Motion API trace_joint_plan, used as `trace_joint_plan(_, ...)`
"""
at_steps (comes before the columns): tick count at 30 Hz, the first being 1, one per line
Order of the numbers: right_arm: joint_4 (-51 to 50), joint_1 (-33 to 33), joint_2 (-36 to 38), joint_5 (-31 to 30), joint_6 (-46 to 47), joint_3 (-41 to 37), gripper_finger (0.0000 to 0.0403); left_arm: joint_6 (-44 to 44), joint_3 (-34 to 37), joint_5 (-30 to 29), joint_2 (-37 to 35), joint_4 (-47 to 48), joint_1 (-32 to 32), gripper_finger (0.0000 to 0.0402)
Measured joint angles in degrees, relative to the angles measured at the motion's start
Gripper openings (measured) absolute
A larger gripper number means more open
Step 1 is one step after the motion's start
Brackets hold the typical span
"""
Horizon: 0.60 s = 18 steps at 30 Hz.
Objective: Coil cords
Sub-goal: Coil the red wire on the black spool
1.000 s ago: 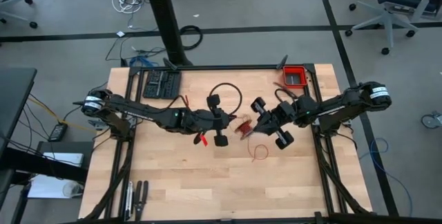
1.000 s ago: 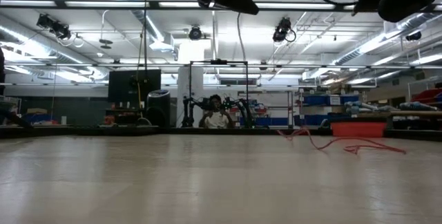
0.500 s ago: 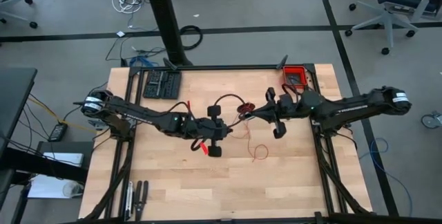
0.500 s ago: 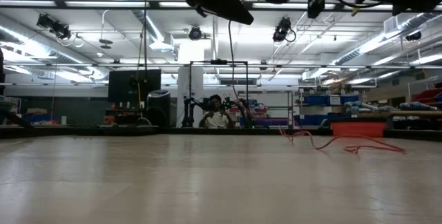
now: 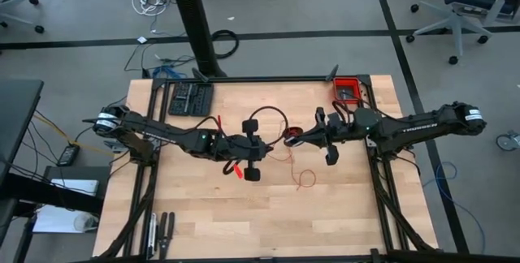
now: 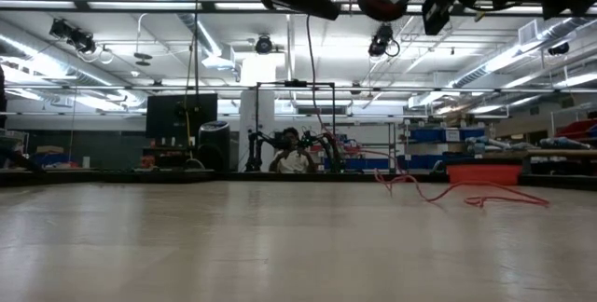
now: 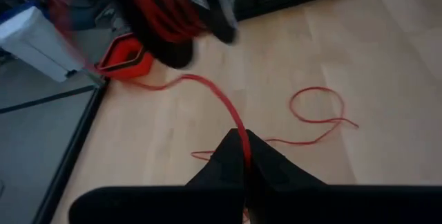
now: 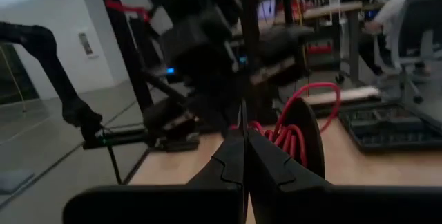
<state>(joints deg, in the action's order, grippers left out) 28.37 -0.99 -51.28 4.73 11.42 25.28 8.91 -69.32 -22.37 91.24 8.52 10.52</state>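
I have both arms raised over the middle of the wooden surface (image 5: 203,222), facing each other. My left tool (image 7: 243,156) is clamped shut on the red cord (image 7: 207,89), which runs out from between its fingers toward the other arm. My right tool (image 8: 244,148) is closed too, and red cord sits wound in several turns just by its fingers. The loose tail of the cord lies on the surface below the right arm, ending in a small loop. A red bin (image 5: 347,89) sits at the far right corner.
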Motion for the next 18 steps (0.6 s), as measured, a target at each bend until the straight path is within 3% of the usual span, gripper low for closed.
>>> trace_joint_plan(8,-7.30,0.45,-0.91,-0.05,7.86,-0.05,0.0002,4.12,0.00,0.45,-0.45,-0.75,-0.08,0.0000)
trace_joint_plan(12,-6.01,0.80,-2.79,6.17,13.47,-0.09,0.0002,7.12,-0.04,-1.34,-0.84,-6.02,-0.68,0.0000)
trace_joint_plan(18,9.33,-0.36,-8.70,16.86,19.72,-0.09,0.0003,11.76,0.00,-2.01,-0.57,-14.91,-2.39,0.0000)
